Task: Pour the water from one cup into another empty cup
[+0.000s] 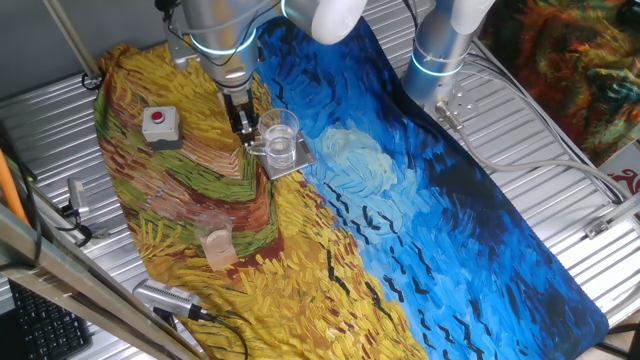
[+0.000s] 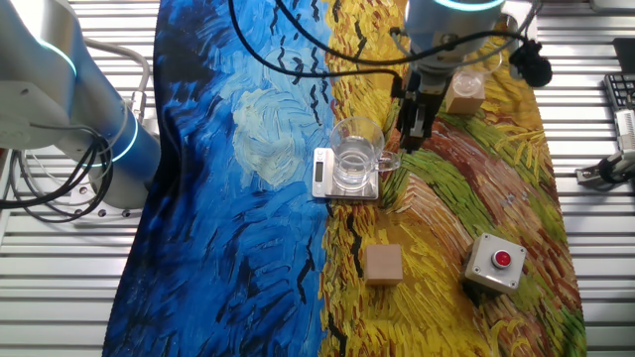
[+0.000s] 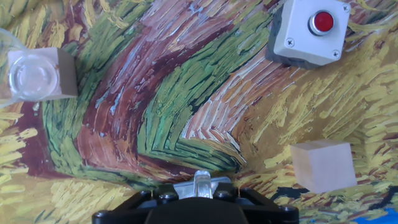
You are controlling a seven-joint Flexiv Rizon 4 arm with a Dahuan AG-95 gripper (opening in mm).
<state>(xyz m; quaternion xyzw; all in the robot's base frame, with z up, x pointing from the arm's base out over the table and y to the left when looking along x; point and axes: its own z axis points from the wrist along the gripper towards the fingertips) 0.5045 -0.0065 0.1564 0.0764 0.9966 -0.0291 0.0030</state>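
The end effector [image 1: 243, 126] stands beside the clear tumbler [image 1: 279, 138], apparently touching its handle.

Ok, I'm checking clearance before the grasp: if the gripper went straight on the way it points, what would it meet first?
Most likely the painted cloth: the gripper points down, and the hand view shows cloth ahead. The clear tumbler stands just beside that line, though depth is unclear.

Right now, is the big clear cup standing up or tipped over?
Standing up. The clear tumbler sits upright on the small scale, its open rim facing up, with the gripper beside its handle.
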